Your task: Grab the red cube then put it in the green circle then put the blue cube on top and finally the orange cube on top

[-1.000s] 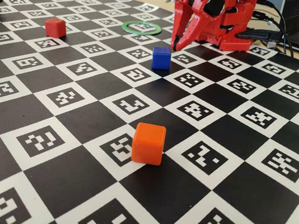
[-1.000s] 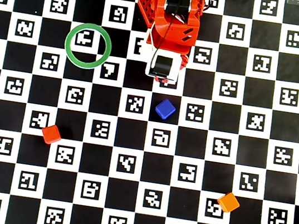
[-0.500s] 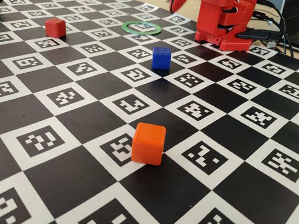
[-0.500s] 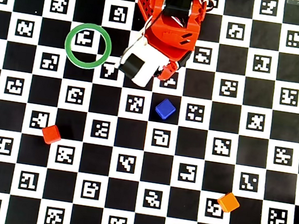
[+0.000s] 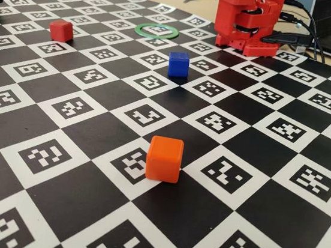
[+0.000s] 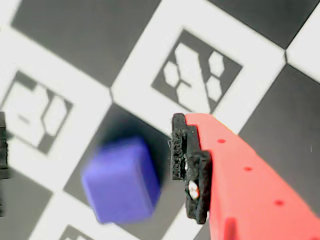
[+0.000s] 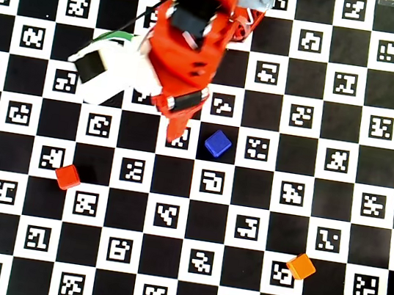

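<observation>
In the fixed view, only my red plastic base and lower arm (image 5: 246, 19) show at the far edge of the black-and-white checkerboard mat with printed square markers (image 5: 92, 133); my gripper is out of frame here. The small matte red plastic cube (image 5: 61, 29) sits far left on the mat. The thin flat green ring with a white centre (image 5: 156, 31) lies flat near my base, with nothing inside it. The small matte deep-blue plastic cube (image 5: 178, 64) stands just in front of the ring, apart from it. The small matte bright-orange plastic cube (image 5: 164, 158) rests nearest the camera, well apart from the others.

In the wrist view, one red finger with a black foam pad (image 6: 189, 167) reaches in from the lower right. The blue cube (image 6: 121, 180) lies blurred on a dark square just left of that pad, not touching it. A dark sliver at the left edge may be the other finger, so my gripper (image 6: 95, 160) looks spread apart, with nothing between the fingers.

In the overhead view, my arm leans out over the mat, its white block covering most of the green ring (image 7: 117, 35). My gripper tip (image 7: 178, 131) points down just left of the blue cube (image 7: 217, 143). The red cube (image 7: 68, 176) sits lower left, the orange cube (image 7: 301, 266) lower right, both well apart from my arm (image 7: 187, 42).
</observation>
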You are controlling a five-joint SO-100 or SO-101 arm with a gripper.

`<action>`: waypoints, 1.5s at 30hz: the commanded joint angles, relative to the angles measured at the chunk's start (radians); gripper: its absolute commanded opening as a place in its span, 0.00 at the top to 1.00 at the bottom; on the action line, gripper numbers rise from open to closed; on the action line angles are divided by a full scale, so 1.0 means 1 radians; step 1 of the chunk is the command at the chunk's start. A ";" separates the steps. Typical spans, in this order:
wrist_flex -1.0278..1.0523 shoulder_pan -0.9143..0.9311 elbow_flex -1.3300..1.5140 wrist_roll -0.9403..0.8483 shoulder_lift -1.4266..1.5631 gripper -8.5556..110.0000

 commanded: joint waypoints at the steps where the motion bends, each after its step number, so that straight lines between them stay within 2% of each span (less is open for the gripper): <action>1: 0.110 0.048 -0.291 -0.034 -0.143 0.67; 21: 0.052 0.227 -0.623 -0.138 -0.683 0.63; 45: -0.276 0.273 -0.620 -0.192 -0.940 0.63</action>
